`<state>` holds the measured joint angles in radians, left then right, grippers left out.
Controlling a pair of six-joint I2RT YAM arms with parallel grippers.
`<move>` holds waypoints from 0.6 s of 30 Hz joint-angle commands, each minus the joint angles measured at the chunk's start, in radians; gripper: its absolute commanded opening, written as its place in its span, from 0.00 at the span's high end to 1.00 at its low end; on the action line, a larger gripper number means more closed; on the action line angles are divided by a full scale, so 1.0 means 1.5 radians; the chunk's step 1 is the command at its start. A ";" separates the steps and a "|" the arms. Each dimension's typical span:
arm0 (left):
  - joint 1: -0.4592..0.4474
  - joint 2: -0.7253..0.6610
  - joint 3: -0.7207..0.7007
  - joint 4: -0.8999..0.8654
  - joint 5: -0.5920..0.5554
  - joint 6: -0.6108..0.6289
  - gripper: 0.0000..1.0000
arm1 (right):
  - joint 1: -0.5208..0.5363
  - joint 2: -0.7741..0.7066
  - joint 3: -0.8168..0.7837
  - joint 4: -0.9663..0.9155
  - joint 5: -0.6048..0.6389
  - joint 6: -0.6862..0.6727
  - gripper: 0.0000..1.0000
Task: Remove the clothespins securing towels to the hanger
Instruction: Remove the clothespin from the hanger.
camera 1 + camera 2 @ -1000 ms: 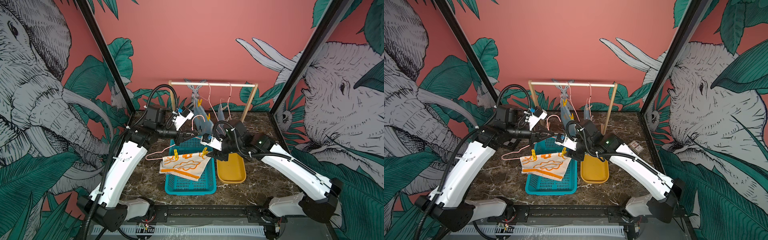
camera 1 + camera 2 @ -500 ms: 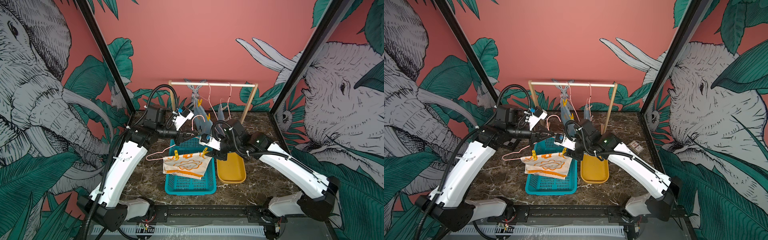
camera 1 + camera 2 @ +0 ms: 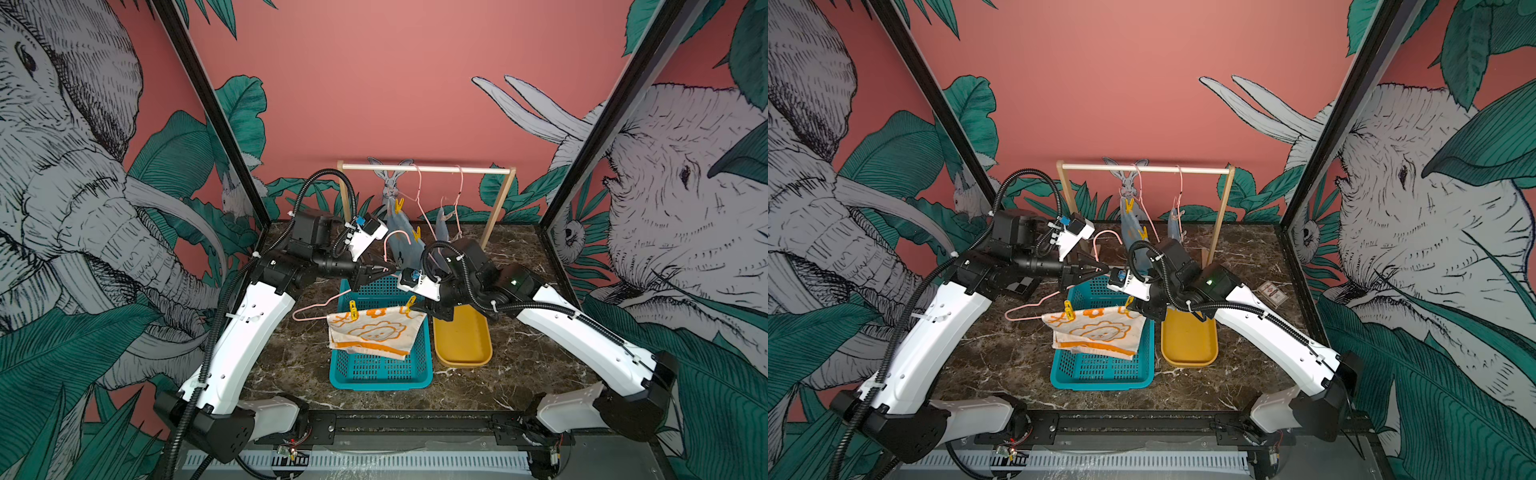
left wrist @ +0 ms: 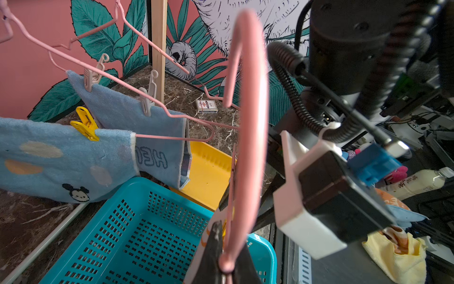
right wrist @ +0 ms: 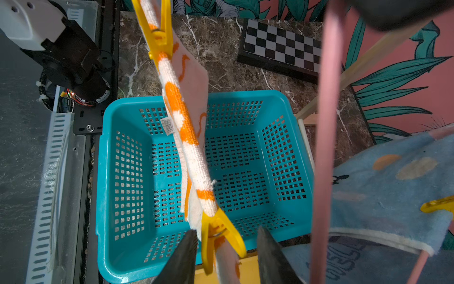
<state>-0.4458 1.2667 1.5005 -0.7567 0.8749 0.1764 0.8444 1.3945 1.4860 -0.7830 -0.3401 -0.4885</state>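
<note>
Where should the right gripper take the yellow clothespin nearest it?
Probably grip the clothespin by its two splayed tail levers, not the end biting the towel. They point toward the right gripper, so come end-on, one finger outside each lever.

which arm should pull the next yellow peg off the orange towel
Right. The right claw straddles the yellow peg at the end of the orange towel, jaws open on either side. The left claw is shut on the pink hanger, so it is busy.
</note>
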 commanded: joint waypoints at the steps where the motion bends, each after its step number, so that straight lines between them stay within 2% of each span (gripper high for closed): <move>1: 0.003 -0.007 -0.001 0.006 0.023 0.008 1.00 | 0.004 0.008 0.023 0.005 -0.015 -0.015 0.62; 12: 0.003 -0.004 -0.003 0.007 0.020 0.007 1.00 | 0.004 -0.001 0.021 0.003 -0.013 -0.014 0.75; 14: 0.003 -0.003 -0.003 0.007 0.017 0.007 1.00 | 0.004 -0.001 0.022 0.001 -0.015 -0.015 0.82; 16: 0.003 -0.003 -0.003 0.007 0.016 0.008 1.00 | 0.004 0.000 0.024 0.000 -0.015 -0.014 0.84; 18: 0.003 -0.003 -0.003 0.007 0.016 0.007 1.00 | 0.003 -0.001 0.024 -0.003 -0.016 -0.015 0.92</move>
<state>-0.4458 1.2716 1.5005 -0.7567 0.8707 0.1768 0.8444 1.4025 1.4868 -0.7853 -0.3557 -0.4999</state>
